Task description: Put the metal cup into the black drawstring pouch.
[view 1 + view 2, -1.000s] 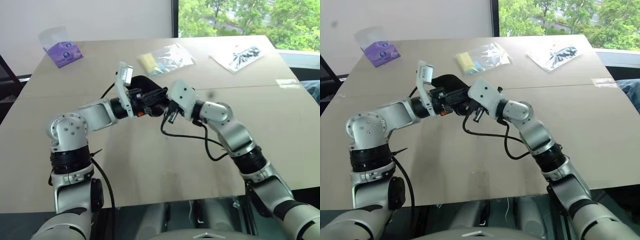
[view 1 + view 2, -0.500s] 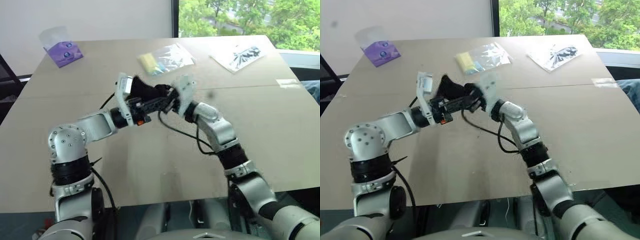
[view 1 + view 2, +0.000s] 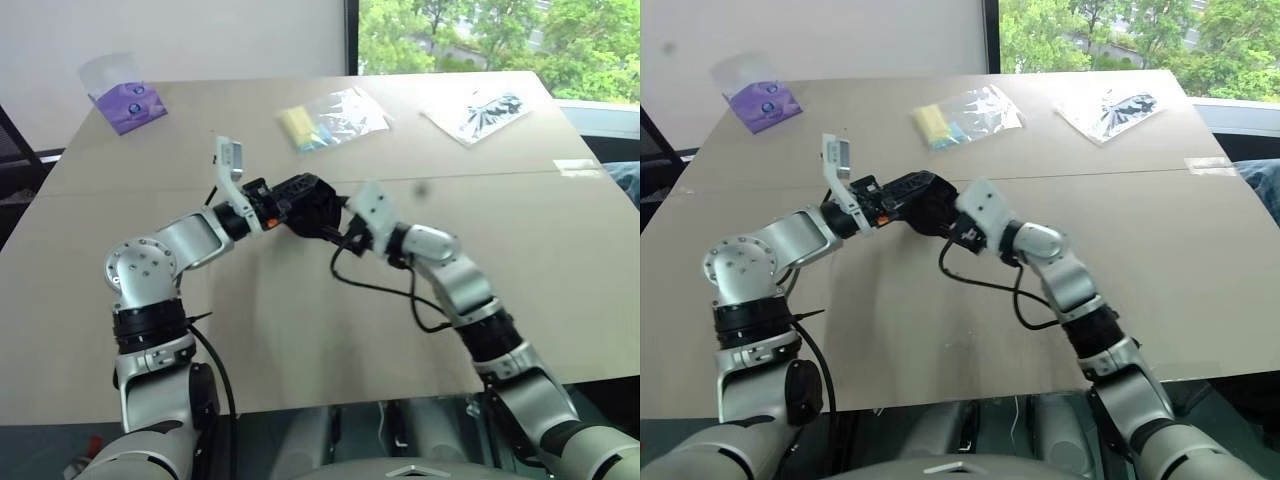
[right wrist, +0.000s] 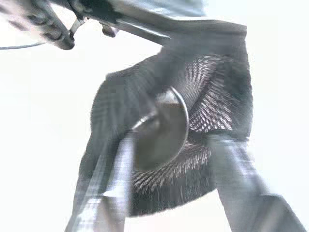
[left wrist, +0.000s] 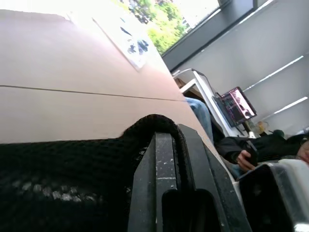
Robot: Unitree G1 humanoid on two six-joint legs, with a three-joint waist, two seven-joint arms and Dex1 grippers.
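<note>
My left gripper [image 3: 282, 213] is shut on the black drawstring pouch [image 3: 308, 203] and holds it level above the middle of the table, mouth toward my right hand. Its fingers [image 5: 159, 164] pinch the mesh fabric [image 5: 63, 183] at the rim. The metal cup [image 4: 161, 128] sits in the pouch's [image 4: 212, 96] mouth with its shiny round end showing. Just outside the mouth, my right gripper [image 3: 338, 233] is open, its fingers [image 4: 236, 188] spread to either side of the cup and apart from it.
The tan table [image 3: 300, 330] carries a purple packet [image 3: 128, 103] at the far left, a clear bag with a yellow item [image 3: 325, 118] at the far middle and a clear packet with a black print [image 3: 478, 110] at the far right. A cable [image 3: 390, 290] loops under my right wrist.
My right gripper has opened and drawn back a little from the pouch's mouth. My left arm has shifted the pouch slightly and rolled its wrist.
</note>
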